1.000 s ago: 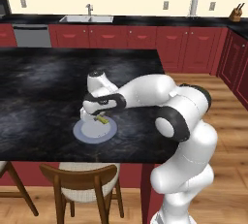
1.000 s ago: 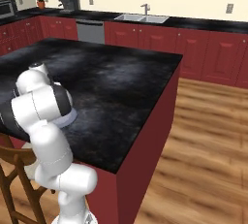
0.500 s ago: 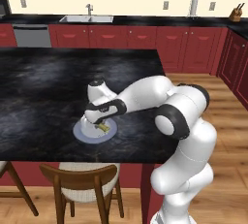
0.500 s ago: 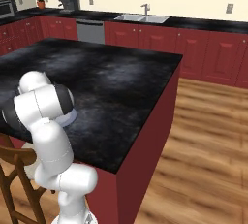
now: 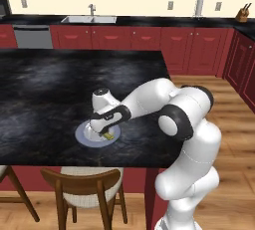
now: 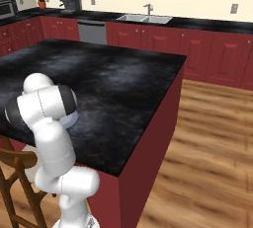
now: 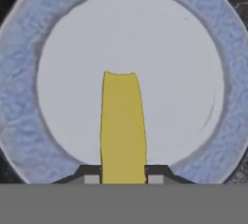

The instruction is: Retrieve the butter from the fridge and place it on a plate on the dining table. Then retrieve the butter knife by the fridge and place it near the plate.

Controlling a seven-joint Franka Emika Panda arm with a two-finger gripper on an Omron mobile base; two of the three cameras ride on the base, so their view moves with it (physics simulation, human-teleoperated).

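Observation:
The butter (image 7: 122,126), a thin yellow stick, is pinched between my gripper's (image 7: 123,177) fingertips and points out over the white centre of the plate (image 7: 19,97). In the left base view the gripper (image 5: 102,132) is low over the plate (image 5: 79,135), near the front edge of the dining table (image 5: 50,84), with the butter (image 5: 106,136) just above the plate's right side. My arm hides most of the plate (image 6: 73,119) in the right base view. The fridge and the butter knife are out of view.
A wooden chair (image 5: 82,184) stands at the table's near edge, just below the plate. Red cabinets with a sink (image 5: 89,20) line the back wall. Wooden floor (image 6: 207,138) lies to the right of the dining table (image 6: 113,84).
My hand has come down toward the plate with the butter still in it. The base and the plate have stayed put.

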